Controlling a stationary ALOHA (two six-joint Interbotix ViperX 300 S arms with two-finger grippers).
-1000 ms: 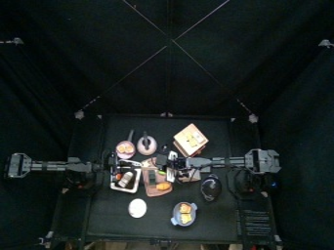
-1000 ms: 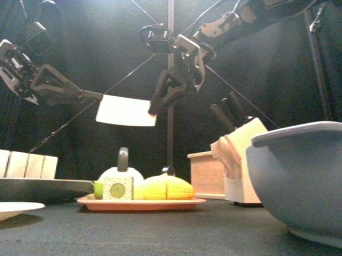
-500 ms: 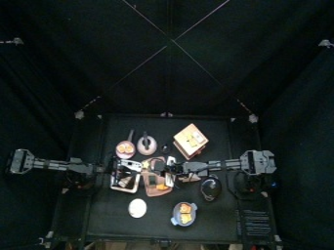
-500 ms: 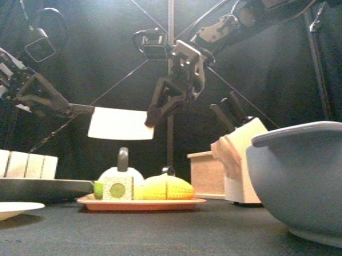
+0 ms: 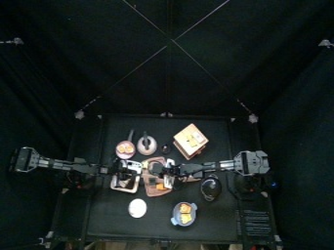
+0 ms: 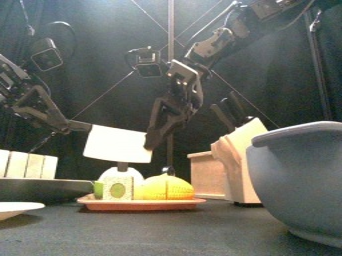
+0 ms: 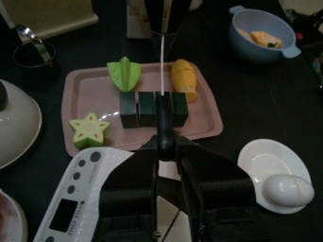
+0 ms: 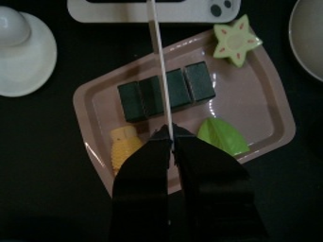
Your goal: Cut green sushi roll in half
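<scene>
1. Worktop: black. It carries all items listed below.
2. Bowl: stands near the front edge, towards the right corner.
3. Scale: white. It lies just beside the tray, on the side towards the left edge.
4. Plate: white. It lies near the front edge, apart from the tray.
5. Tray: pink. It sits near the middle of the worktop, between the two arms.
6. Knife: a broad white blade, held level and edge-down over the tray.
   - The blade lines up across the middle of the roll.
   - The front view shows a narrow gap beneath the edge.
7. Left end effector: jaws clamped on the knife handle, on the side of the tray towards the left edge.
8. Right end effector: jaws drawn together at the far end of the blade and apparently gripping it, on the side towards the right edge.
9. Roll: dark green, in four joined segments. It lies across the middle of the tray.
10. Garnish, all on the tray:
    - leaf and yellow piece on one side of the roll;
    - star on the other side.
</scene>
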